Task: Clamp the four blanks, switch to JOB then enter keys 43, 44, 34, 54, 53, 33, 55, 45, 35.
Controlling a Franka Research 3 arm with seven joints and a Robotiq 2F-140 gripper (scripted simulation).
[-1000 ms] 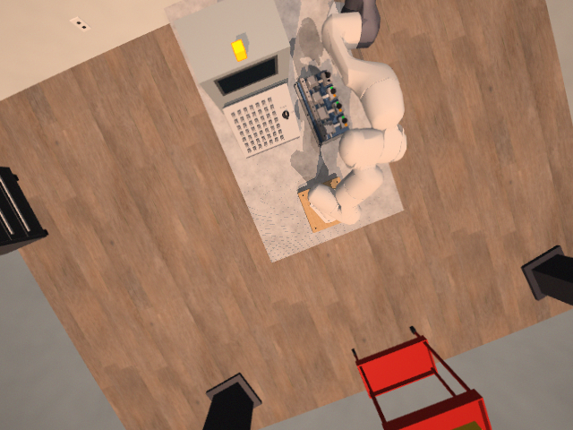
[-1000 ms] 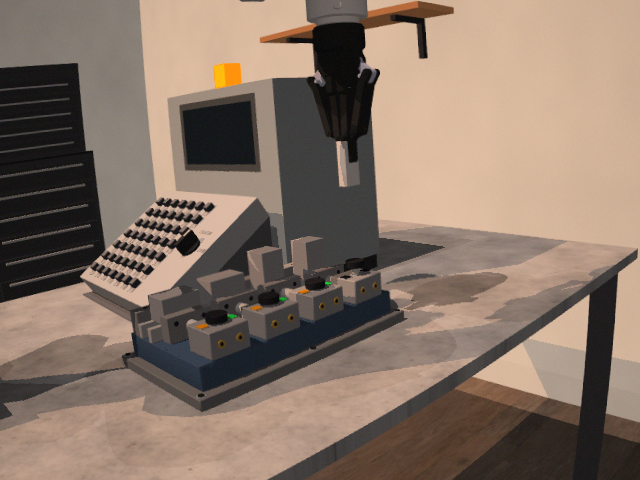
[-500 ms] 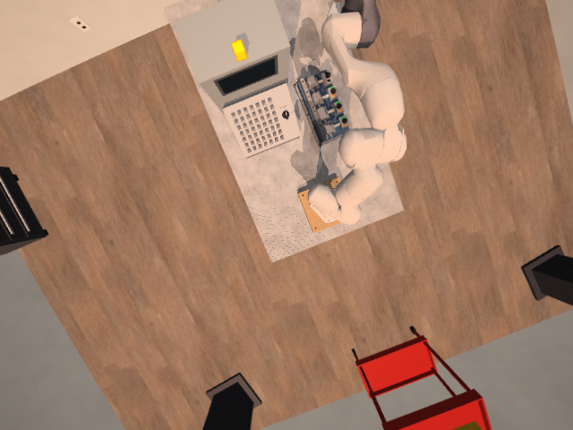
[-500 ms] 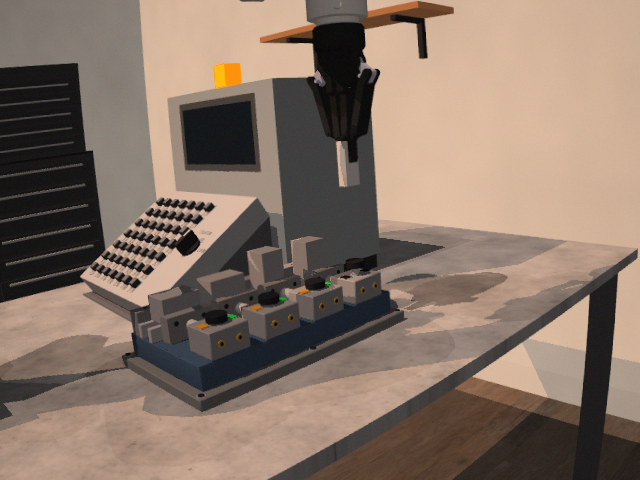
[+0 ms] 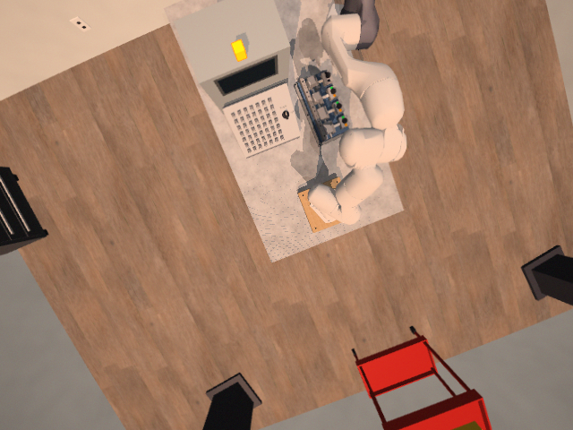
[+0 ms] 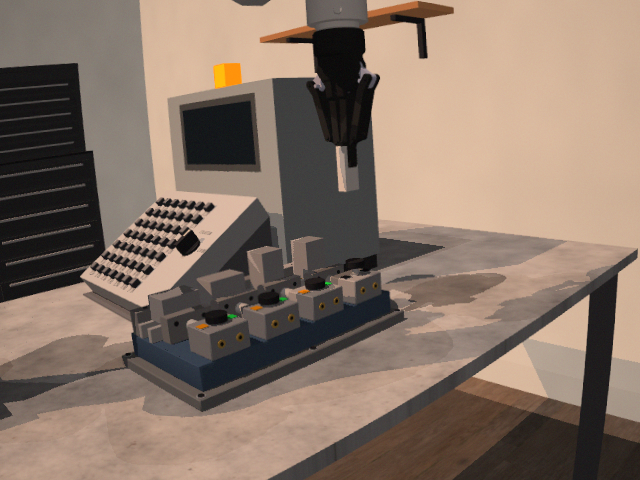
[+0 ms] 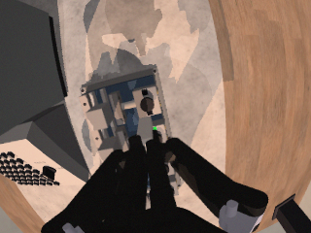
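Observation:
My gripper (image 6: 347,181) (image 7: 147,126) is shut on a pale grey blank, which sticks out below its black fingers, above the far end of the vise fixture (image 6: 289,343). The three nearer valves (image 6: 216,316) (image 6: 268,298) (image 6: 314,283) have amber and green lenses lit. The far valve (image 6: 355,264) (image 7: 147,103) shows no lit lens. A grey block stands at each station; which parts are blanks and how they sit is unclear. The amber lamp (image 5: 238,49) (image 6: 227,75) is lit. The selector (image 5: 285,114) (image 6: 187,241) setting is not readable. No key on the keypad (image 5: 292,127) looks lit.
The cabinet (image 5: 263,28) (image 6: 328,206) rises behind the fixture and keypad, with a dark screen (image 5: 247,74) (image 6: 219,133). A wooden plate (image 5: 305,210) lies under the arm's other end. The table's edge runs along the fixture's open side.

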